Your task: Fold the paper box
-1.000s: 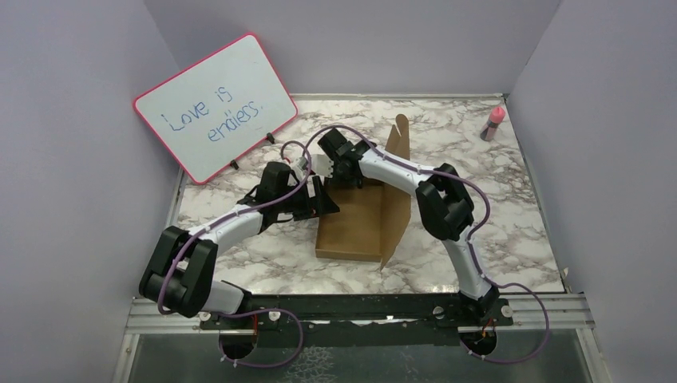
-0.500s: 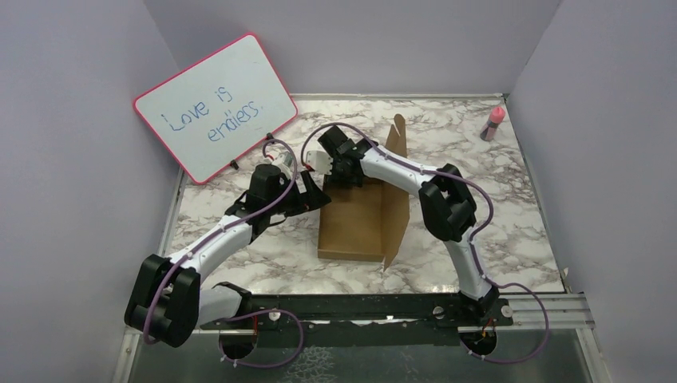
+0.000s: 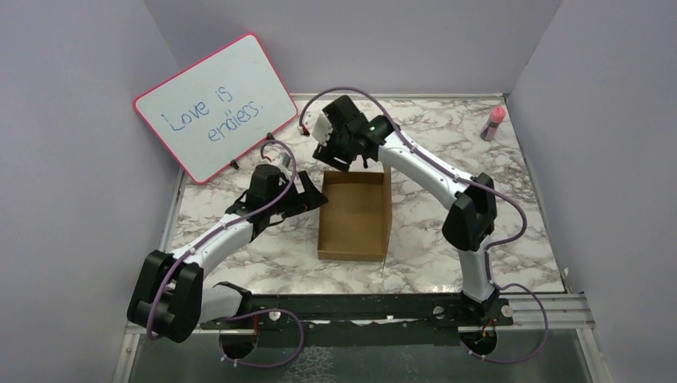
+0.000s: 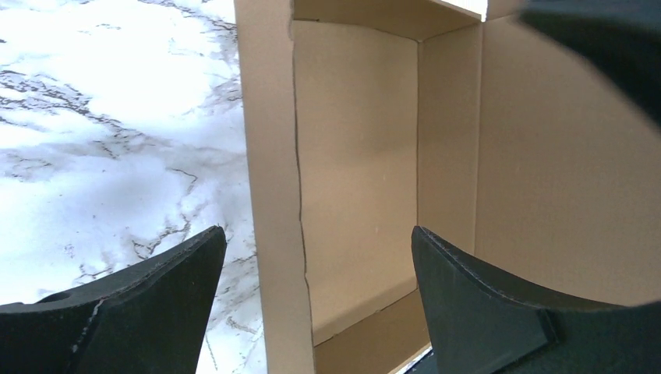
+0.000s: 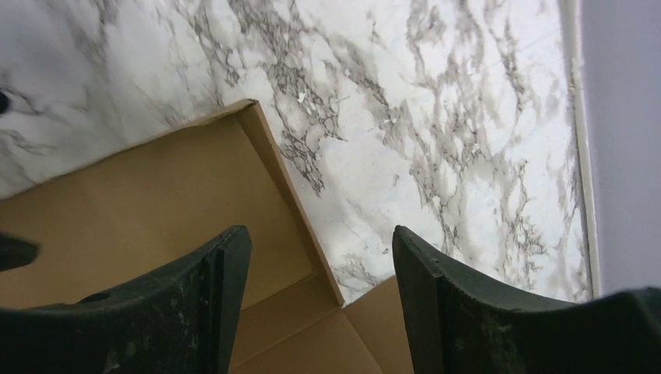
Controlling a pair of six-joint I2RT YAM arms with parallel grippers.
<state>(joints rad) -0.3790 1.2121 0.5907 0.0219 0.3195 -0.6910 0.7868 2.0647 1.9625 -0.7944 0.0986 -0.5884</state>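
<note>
Brown corrugated cardboard forms the paper box (image 3: pixel 355 214), which sits as a shallow, open-topped tray on the marble-patterned worktop (image 3: pixel 263 255), roughly midway between the two arms. In the top view its side walls stand up around a bare floor, and its long sides run away from the arm bases.

At the box's left wall, toward the far end, is the left end effector (image 3: pixel 314 198). In its wrist view the left end effector (image 4: pixel 312 304) has its fingers (image 4: pixel 140 312) spread wide. One is over the marble outside the box, the other on the inner side, and the upright wall of the paper box (image 4: pixel 358 156) rises between them. Neither finger can be seen pressing on that wall, so nothing is clamped.

Above the box's far end hangs the right end effector (image 3: pixel 334 153), its arm arching in from the box's right side. Seen from the right wrist, the right end effector (image 5: pixel 319 296) also has its fingers (image 5: pixel 507 312) well apart and empty. A corner of the paper box (image 5: pixel 156 202) lies below them, with marble beside it.

A pink-framed whiteboard (image 3: pixel 211 108) with blue handwriting leans beyond the box's far left corner, well apart from it. A small pink bottle (image 3: pixel 495 122) stands well apart from the box's far right corner.
</note>
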